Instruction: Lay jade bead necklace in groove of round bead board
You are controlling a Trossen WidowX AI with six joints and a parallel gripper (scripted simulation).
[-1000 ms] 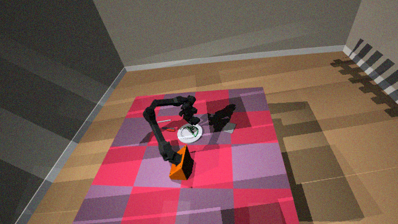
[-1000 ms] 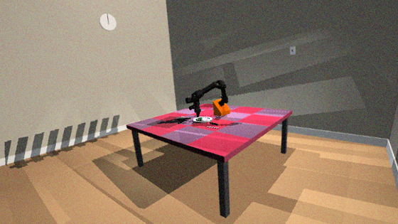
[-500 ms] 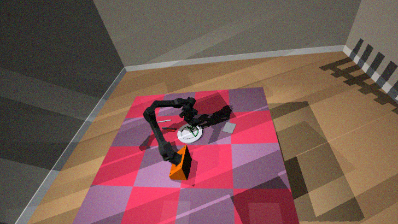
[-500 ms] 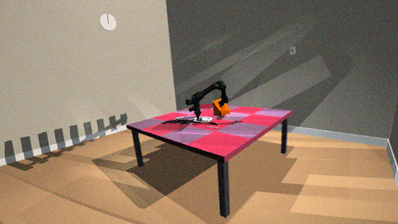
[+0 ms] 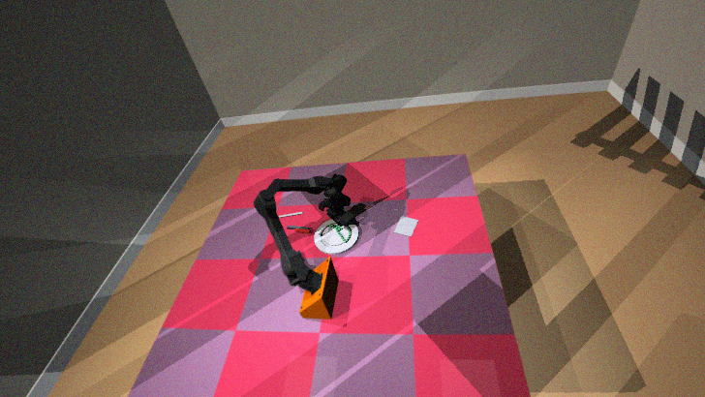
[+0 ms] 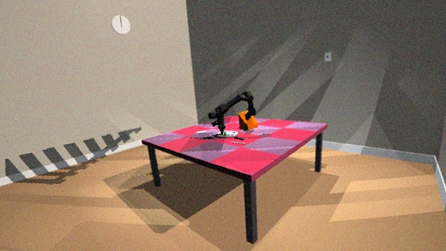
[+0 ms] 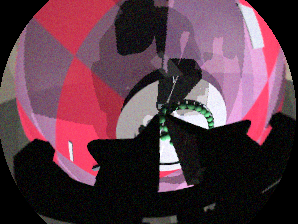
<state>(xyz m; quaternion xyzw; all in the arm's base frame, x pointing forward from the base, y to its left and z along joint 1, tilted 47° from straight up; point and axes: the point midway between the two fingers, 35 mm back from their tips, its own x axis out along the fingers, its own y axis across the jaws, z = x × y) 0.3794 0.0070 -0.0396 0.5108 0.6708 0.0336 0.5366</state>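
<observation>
The white round bead board (image 5: 333,251) (image 6: 234,134) (image 7: 128,120) lies flat on the table, with a dark ring-shaped groove line. The jade bead necklace (image 5: 344,235) (image 7: 199,110) is a string of green beads on the right part of the board in the wrist view. Part of it curves in an arc and part runs down the middle from the fingertips. My gripper (image 5: 341,224) (image 6: 223,132) (image 7: 161,117) points down over the board, its fingertips together on the strand. It looks shut on the necklace. The fingers hide part of the beads and groove.
A white square (image 5: 406,226) (image 7: 252,27) lies right of the board in the top view. A thin white stick (image 5: 291,214) (image 7: 71,151) and a red-handled tool (image 5: 302,229) lie left. The orange arm mount (image 5: 317,298) (image 6: 247,121) stands near the board.
</observation>
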